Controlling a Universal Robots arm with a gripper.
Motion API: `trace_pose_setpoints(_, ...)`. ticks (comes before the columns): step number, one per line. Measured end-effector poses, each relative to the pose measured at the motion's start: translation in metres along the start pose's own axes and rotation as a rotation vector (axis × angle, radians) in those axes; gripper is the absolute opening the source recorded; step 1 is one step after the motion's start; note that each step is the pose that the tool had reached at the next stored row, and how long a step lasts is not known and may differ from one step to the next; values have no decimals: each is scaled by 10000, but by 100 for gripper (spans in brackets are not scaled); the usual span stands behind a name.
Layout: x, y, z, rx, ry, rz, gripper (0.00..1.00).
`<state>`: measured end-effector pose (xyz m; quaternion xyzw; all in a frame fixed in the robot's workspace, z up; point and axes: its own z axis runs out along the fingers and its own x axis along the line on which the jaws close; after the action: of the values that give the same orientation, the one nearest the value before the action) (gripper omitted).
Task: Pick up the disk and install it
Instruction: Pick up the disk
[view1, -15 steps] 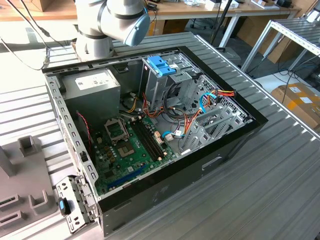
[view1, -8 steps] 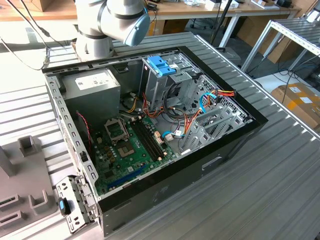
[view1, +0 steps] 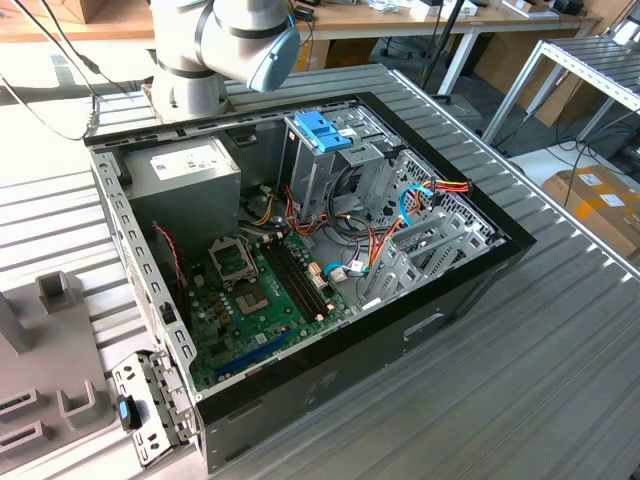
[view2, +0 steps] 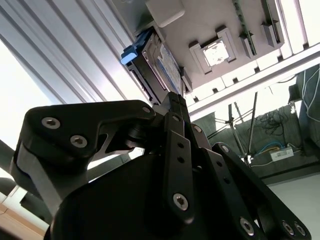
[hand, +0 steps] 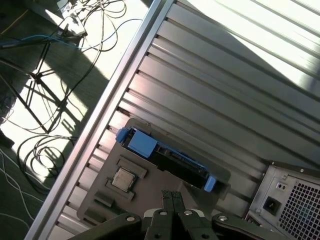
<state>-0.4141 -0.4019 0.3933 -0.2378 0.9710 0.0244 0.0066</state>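
The black metal gripper (hand: 172, 196) has its two fingers pressed together and holds nothing. It hangs over the flat silver metal disk with blue plastic side rails (hand: 167, 156), which stands on its edge in a grey holder plate (hand: 150, 184) on the ribbed metal table (hand: 225, 75)

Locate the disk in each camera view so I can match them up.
Exterior view: go by the grey tray at the exterior view's lower left, beside the open computer case.
First wrist view: the disk stands on edge on the grey tray, next to a square chip.
Second wrist view: the disk stands on edge on the tray, near the chip.
Shared landmark: the grey tray.
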Motion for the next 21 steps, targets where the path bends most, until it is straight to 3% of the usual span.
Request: trace_pose_setpoints(21,0,0,0,-17,30,-674,11)
